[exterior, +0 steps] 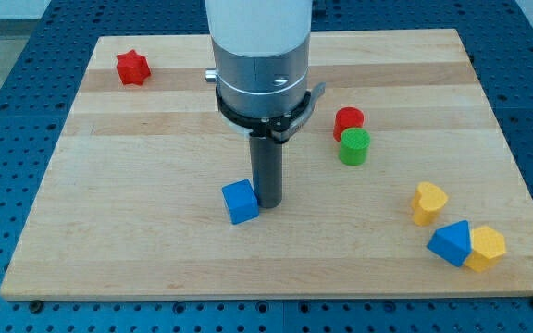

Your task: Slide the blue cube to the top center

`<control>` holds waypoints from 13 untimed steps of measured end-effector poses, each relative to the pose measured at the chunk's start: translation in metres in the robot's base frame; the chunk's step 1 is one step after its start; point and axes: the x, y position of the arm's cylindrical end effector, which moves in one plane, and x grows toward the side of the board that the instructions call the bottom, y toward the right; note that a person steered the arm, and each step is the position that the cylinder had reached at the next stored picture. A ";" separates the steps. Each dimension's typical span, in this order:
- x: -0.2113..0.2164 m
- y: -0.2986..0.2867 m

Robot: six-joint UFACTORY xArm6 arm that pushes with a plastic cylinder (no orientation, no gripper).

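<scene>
My tip (pixel 267 203) sits touching the blue cube (pixel 240 202) on its right; no fingers here, only a rod. Bare surface (pixel 155 129) stretches toward the top edge.

A: What colours do you make out on the pale striped wooden surface (pixel 155 268)?

B: A blue cube (pixel 240 202), a red star-shaped block (pixel 131 67), a red cylinder (pixel 348 120) and a green cylinder (pixel 354 146).

A: And at the view's right?

B: A yellow heart-shaped block (pixel 427 202), a blue wedge-like block (pixel 451 242) and a yellow angular block (pixel 485 248).

A: The arm?

B: White upper casing (pixel 257 23), grey metal collar (pixel 259 79), and a dark rod ending in my tip (pixel 267 203). Blue perforated table (pixel 7 55) around the wood.
</scene>
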 end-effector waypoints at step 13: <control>-0.095 -0.104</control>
